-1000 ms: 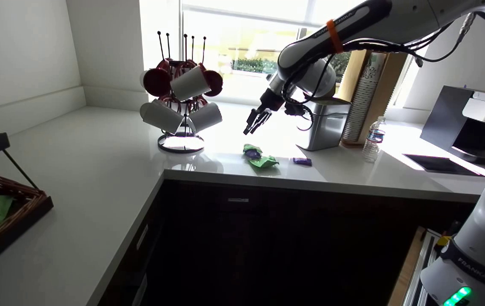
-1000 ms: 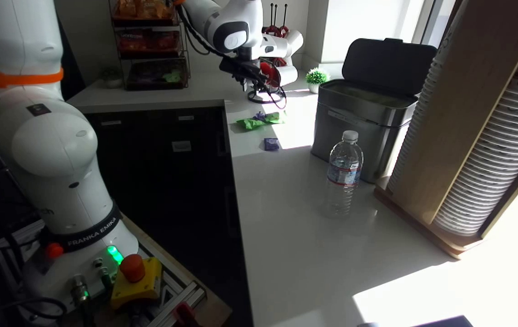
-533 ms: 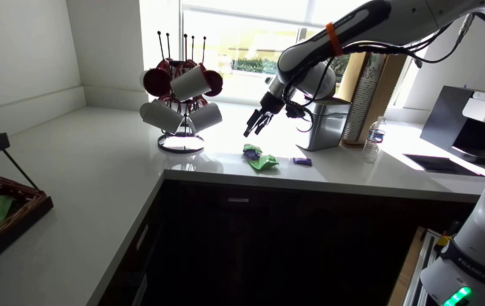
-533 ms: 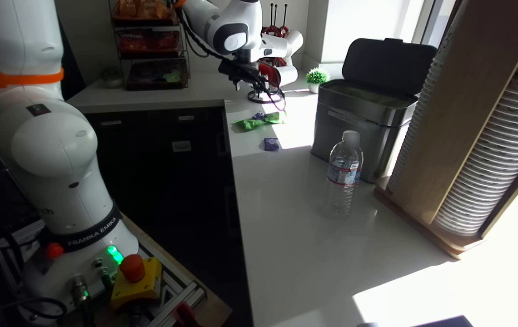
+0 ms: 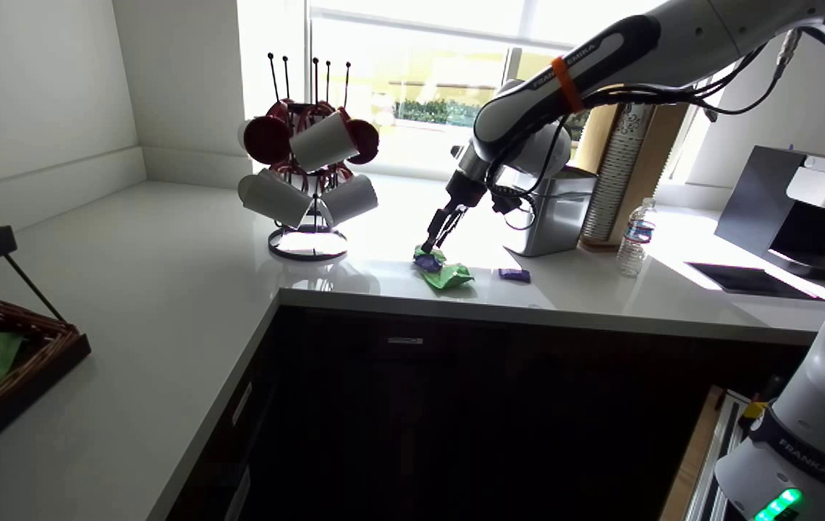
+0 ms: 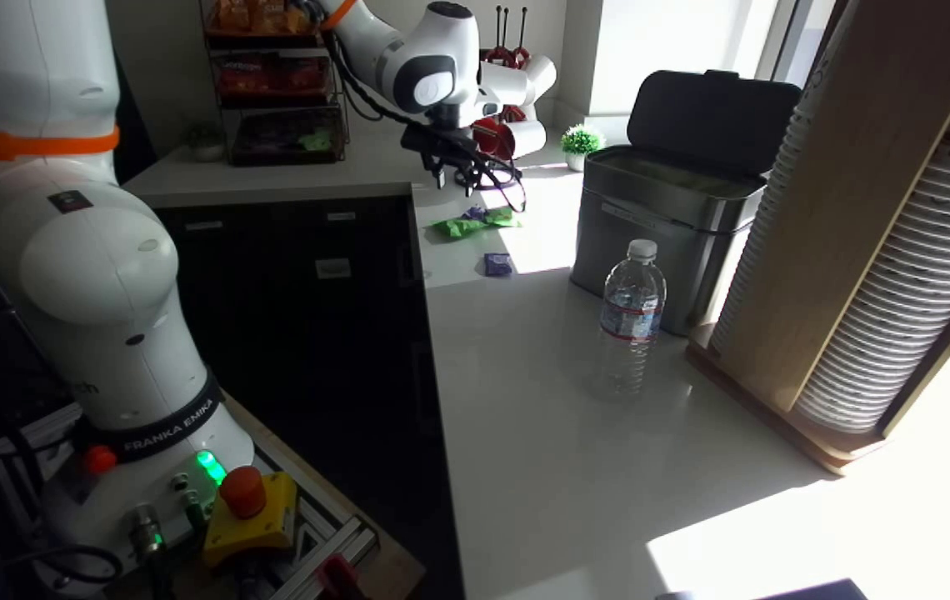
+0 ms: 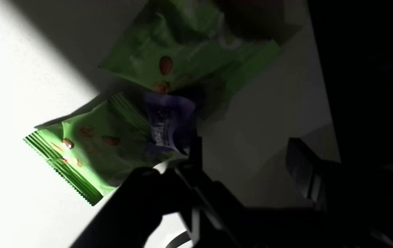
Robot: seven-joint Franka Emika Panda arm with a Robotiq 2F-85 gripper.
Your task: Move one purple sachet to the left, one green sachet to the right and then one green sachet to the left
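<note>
A small dark purple sachet [image 5: 428,263] lies between two green sachets on the white counter. One green sachet [image 5: 449,278] is nearer the front edge and the other [image 5: 433,252] lies behind. The group also shows in the wrist view: purple [image 7: 169,120], green above [image 7: 189,51], green at left [image 7: 103,148]. A second purple sachet [image 5: 514,275] lies apart, also in an exterior view [image 6: 497,264]. My gripper [image 7: 246,153] is open and empty, low over the counter beside the group. One finger [image 7: 195,151] overlaps the purple sachet's edge in view; contact cannot be told.
A mug rack [image 5: 307,250] stands beside the sachets. A metal bin [image 6: 658,225] with its lid up, a water bottle [image 6: 632,312] and a cup dispenser [image 6: 762,275] stand along the counter. A tiered snack rack [image 6: 283,137] stands at the far end. The counter's front edge [image 5: 398,300] is close.
My gripper has come down and slightly toward the front edge, closer to the sachet group, and has turned a little. It stays empty. The sachets have not visibly moved.
</note>
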